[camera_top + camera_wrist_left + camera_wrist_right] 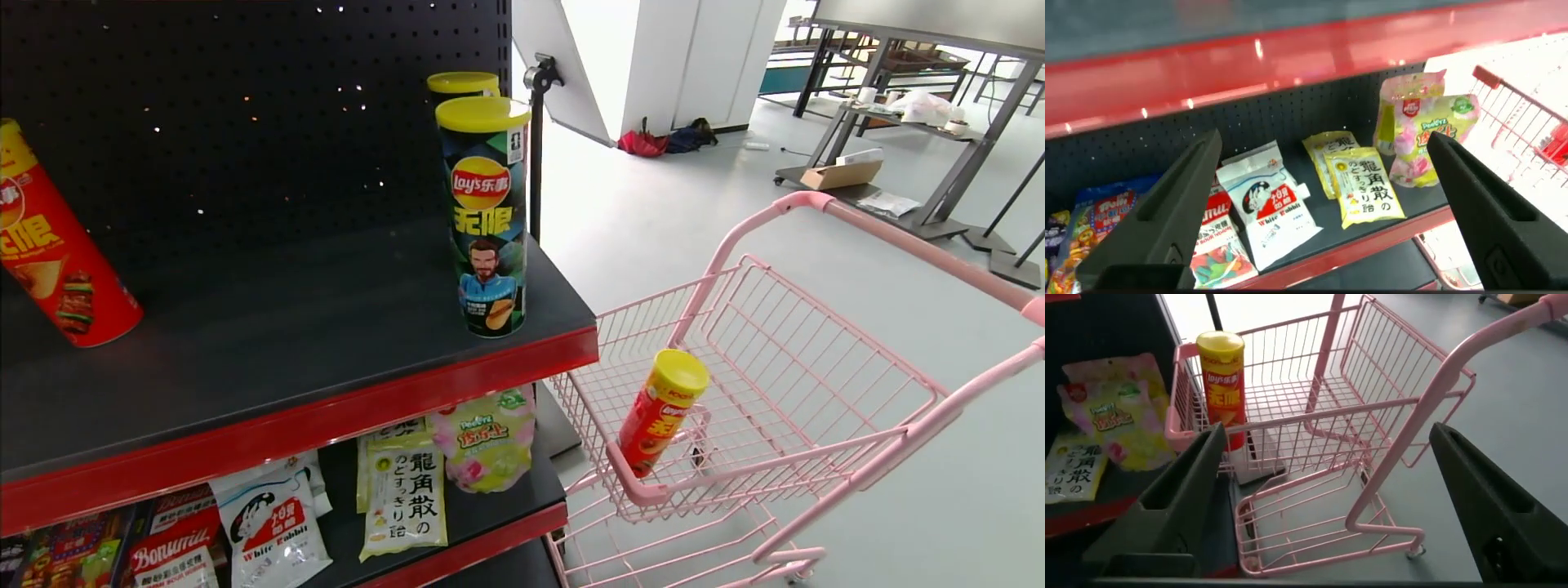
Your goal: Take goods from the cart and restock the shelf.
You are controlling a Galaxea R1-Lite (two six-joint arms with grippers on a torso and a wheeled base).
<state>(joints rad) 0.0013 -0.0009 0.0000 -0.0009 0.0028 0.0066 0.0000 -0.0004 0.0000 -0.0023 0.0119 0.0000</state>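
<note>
my left gripper is spread wide and grips nothing, facing the snack bags lying on the lower shelf. my right gripper is just as wide and empty, facing the pink cart, where the red chip can stands in the basket corner nearest the shelf. the head camera adds a dark can upright on the top shelf.

Grey floor, white pillar, dark-framed tables behind.

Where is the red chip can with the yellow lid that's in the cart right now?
The red chip can stands right of centre in the head view, in the corner of the pink cart nearest the shelf.
</note>
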